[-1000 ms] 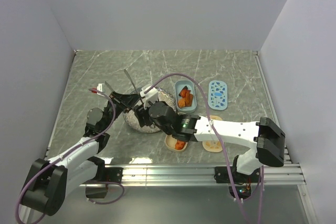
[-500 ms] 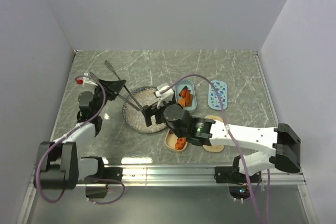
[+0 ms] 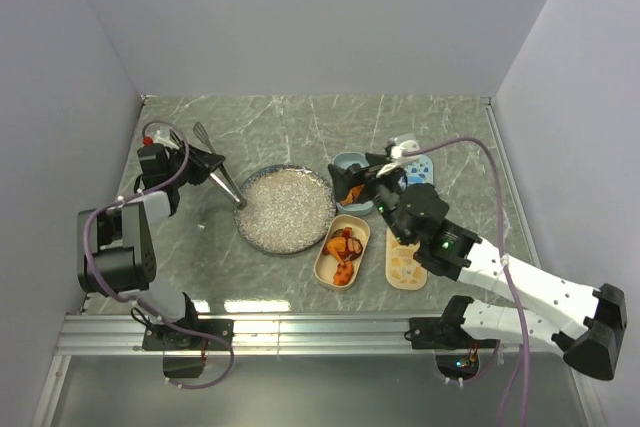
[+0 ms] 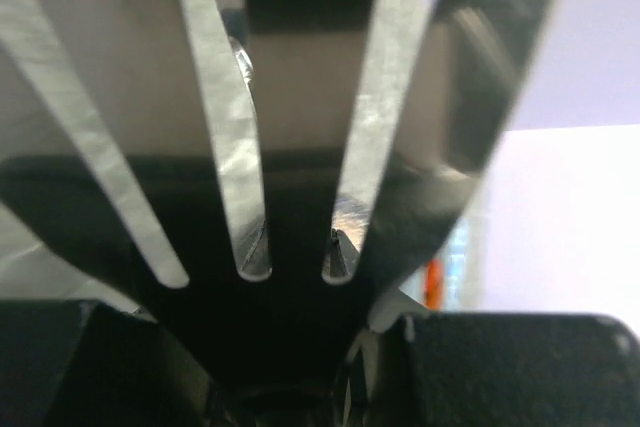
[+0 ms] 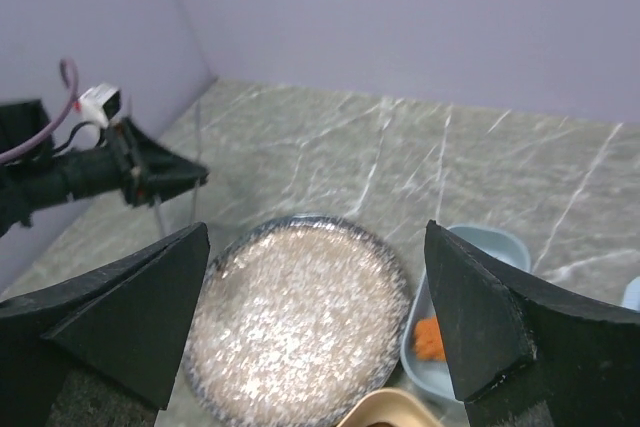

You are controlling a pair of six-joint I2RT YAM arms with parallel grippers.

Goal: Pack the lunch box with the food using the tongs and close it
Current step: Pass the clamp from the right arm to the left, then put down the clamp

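Closest to the bases, the tan tub [image 3: 322, 269] has a few bits of food [image 3: 343, 245] in it, orange and dark; its patterned tan lid [image 3: 405, 265] lies just beside it on the right; a bit further back is the speckled plate [image 3: 285, 212], bare; off to its left the left gripper [image 3: 205, 167] is pinching the tongs [image 3: 229, 188], tips down by the plate's left rim; the right gripper [image 5: 318, 277] has its fingers spread wide with nothing between them, up by the blue tub [image 3: 340, 160]; more orange chunks sit in that one.
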